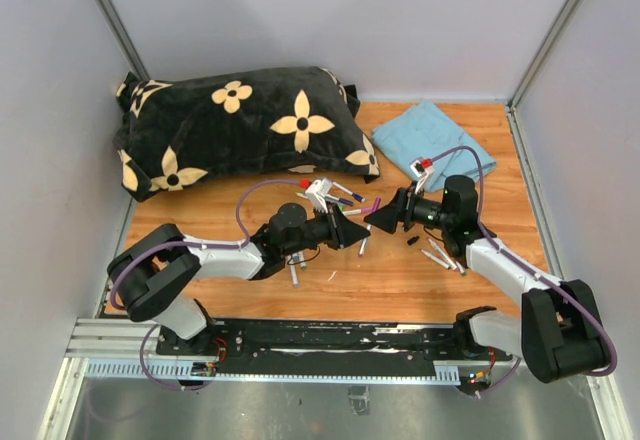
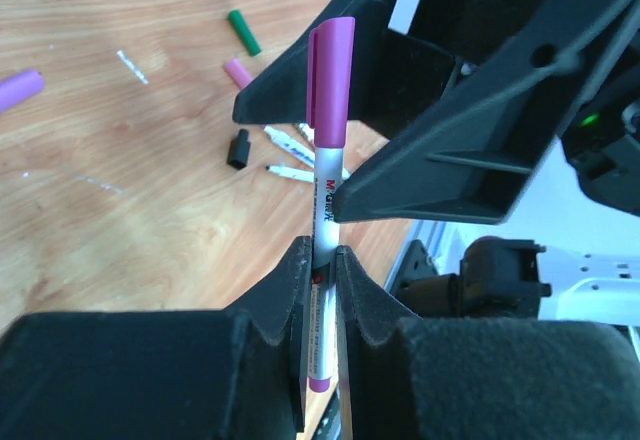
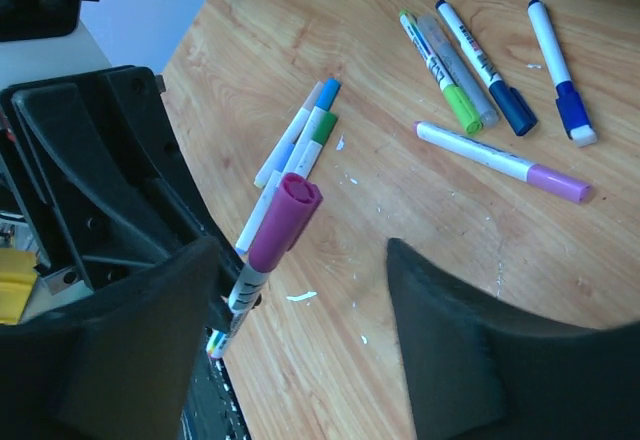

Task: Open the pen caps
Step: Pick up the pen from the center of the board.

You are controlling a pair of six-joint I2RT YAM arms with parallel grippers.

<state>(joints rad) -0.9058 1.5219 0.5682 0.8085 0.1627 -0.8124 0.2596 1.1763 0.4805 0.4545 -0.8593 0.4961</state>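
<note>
Slippage looks the likeliest trouble: left gripper (image 2: 320, 260) is clamped on the white pen barrel (image 2: 325, 200), its purple cap (image 3: 285, 220) standing between the parted fingers of the right gripper (image 3: 300, 270), nearer one finger. Closing off-centre could tilt the barrel or miss the cap.

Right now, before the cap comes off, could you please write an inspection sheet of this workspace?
Surface: wooden table, small white flecks.
Job's things: purple cap on the held pen; green cap, pink cap, black cap loose; capped pens lying beyond.
Clutter: flowered pillow, blue cloth at the back.
Grippers: left gripper shut on the pen's barrel; right gripper open around the purple cap.
Cables: purple cables looping along both arms.
Surroundings: grey walls.
</note>
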